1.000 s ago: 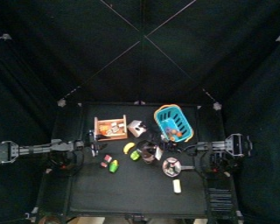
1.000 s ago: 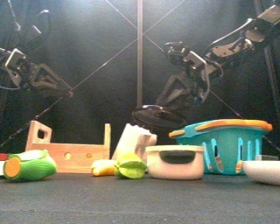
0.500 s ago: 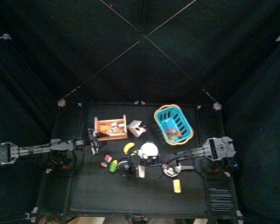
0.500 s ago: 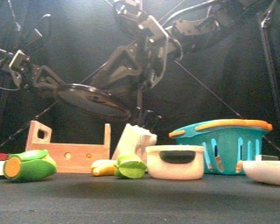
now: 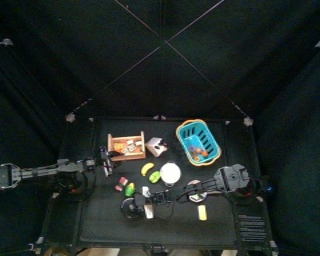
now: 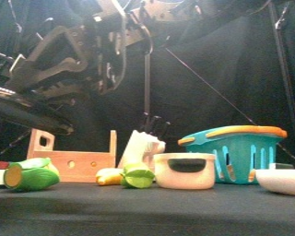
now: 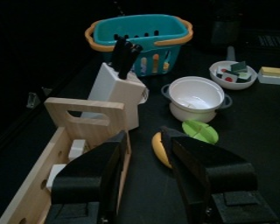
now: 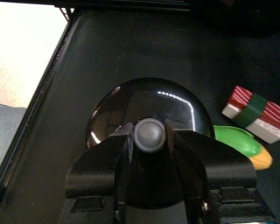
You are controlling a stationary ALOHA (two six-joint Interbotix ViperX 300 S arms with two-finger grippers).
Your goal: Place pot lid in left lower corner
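Right gripper [image 8: 150, 166] is clamped on the lid [image 8: 150, 131] by its knob and has swung from mid-table toward the lower left of the top view, so the lid [image 5: 131, 207] now hangs close to the target corner [image 5: 85, 236], likely ready to lower. Left gripper [image 7: 150, 162] sits open at left. Further back, the white bowl [image 7: 196, 96] looks empty; the blue basket [image 7: 136, 41] holds something I can't make out.

One camera looks straight down from high, one level from the table's front edge, both showing the blue basket [image 5: 198, 141]
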